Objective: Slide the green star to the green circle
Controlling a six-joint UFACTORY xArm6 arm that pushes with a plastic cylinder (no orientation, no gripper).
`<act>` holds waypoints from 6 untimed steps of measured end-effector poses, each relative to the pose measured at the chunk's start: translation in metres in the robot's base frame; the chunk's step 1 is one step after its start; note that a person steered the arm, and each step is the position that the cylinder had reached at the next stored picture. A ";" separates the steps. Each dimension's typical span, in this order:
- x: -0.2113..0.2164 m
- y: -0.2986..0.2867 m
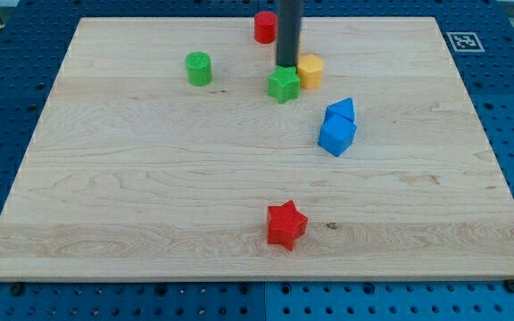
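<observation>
The green star (283, 86) lies on the wooden board near the view's top centre. The green circle (199, 69), a short cylinder, stands to the view's left of it, a good gap apart. My tip (286, 67) is at the end of the dark rod that comes down from the view's top, and it sits right at the star's upper edge, touching or nearly touching it. A yellow hexagonal block (310, 70) sits just to the view's right of the tip and touches the star's upper right.
A red cylinder (265, 27) stands at the board's top edge, partly behind the rod. Two blue blocks (337, 127) sit together to the view's lower right of the star. A red star (286, 224) lies near the view's bottom centre. The board (105, 196) rests on a blue pegboard.
</observation>
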State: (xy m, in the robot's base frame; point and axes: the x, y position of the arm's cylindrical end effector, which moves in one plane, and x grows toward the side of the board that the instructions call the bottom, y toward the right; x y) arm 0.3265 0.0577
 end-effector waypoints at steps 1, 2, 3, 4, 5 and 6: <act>0.015 0.042; 0.048 0.045; 0.057 0.045; 0.056 0.043; 0.056 0.012; 0.050 -0.021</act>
State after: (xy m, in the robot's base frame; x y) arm 0.3766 0.0365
